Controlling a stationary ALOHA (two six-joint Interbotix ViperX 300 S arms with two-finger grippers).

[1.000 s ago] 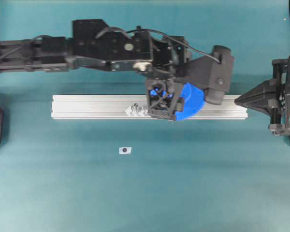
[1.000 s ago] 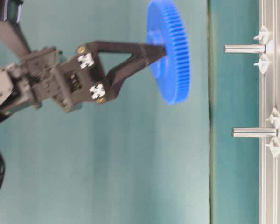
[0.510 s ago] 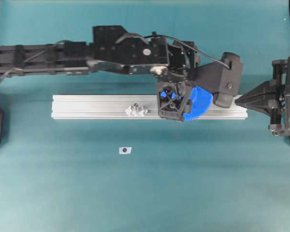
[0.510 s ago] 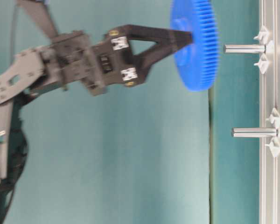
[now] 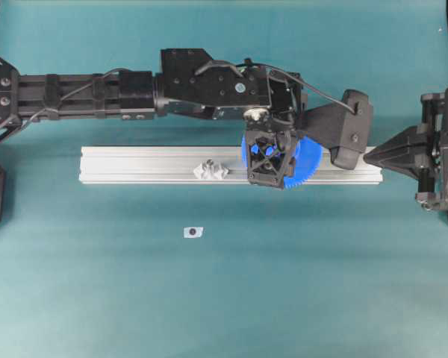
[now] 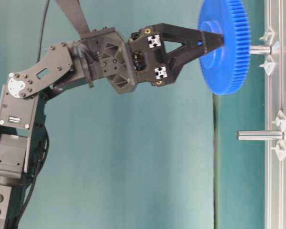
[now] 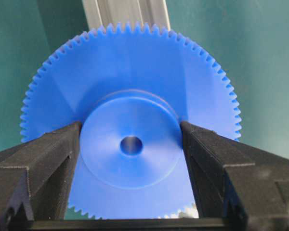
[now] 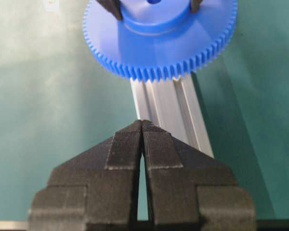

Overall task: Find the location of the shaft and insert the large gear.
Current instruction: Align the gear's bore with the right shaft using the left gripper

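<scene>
My left gripper (image 7: 130, 127) is shut on the raised hub of the large gear (image 7: 135, 72), a bright blue toothed disc. In the table-level view the gear (image 6: 226, 47) is flat-on to the rail. The shaft (image 6: 260, 49) lines up with the hub, and its tip is hidden behind the disc. From overhead the gripper (image 5: 269, 160) and gear (image 5: 302, 162) cover the shaft. My right gripper (image 8: 142, 122) is shut on nothing; it is at the rail's right end (image 5: 367, 155).
The aluminium rail (image 5: 134, 164) lies across the teal table. A second pin with pale mounts (image 5: 210, 170) stands left of the gear, also visible at table level (image 6: 260, 136). A small grey tab (image 5: 193, 232) lies in front of the rail.
The left arm has carried the gear right and down toward the rail. The gear was clear of the shaft's tip; now its disc covers the tip. The right gripper has not moved.
</scene>
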